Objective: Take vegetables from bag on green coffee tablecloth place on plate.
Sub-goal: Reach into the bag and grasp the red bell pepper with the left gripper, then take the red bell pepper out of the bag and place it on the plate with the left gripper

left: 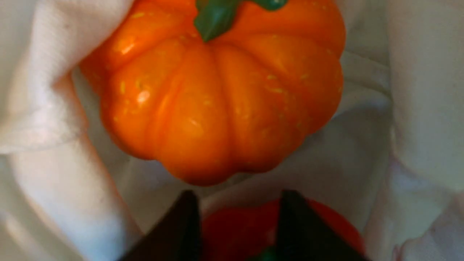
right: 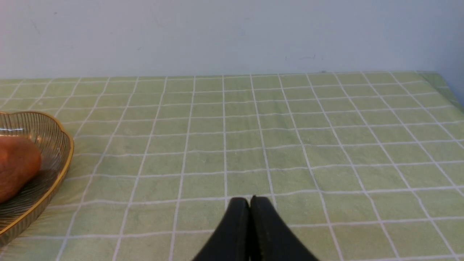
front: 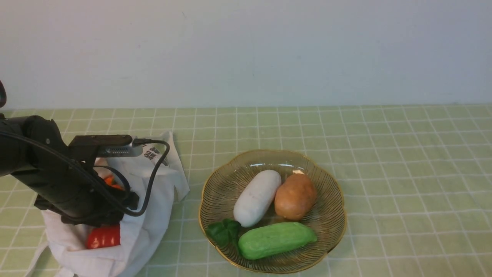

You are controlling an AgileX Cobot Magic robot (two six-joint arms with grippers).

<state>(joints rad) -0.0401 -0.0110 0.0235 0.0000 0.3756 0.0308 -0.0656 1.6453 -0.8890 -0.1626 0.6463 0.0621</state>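
Left wrist view places the red bell pepper directly ahead of the left jaws. They stand open, with one dark finger to each side of the pepper's crown; contact cannot be confirmed. The pepper is wider than the gap. Its green stem shows at the frame edge between the fingers, so its axis appears to run roughly along the approach line. The orange pumpkin lies just beyond the fingertips, stem pointing away.

Both vegetables sit inside the bag, on the green coffee tablecloth covering the bench. Front view shows the left arm extending into the bag mouth. The right jaws, seen only in the right wrist view, are pressed together above bare tablecloth. The left arm is therefore the nearer.

Surface: glossy and rounded, likely to slip. Soft cloth folds crowd both fingers.

Room on the plate looks limited. The white vegetable, brown vegetable and green vegetable occupy its centre.
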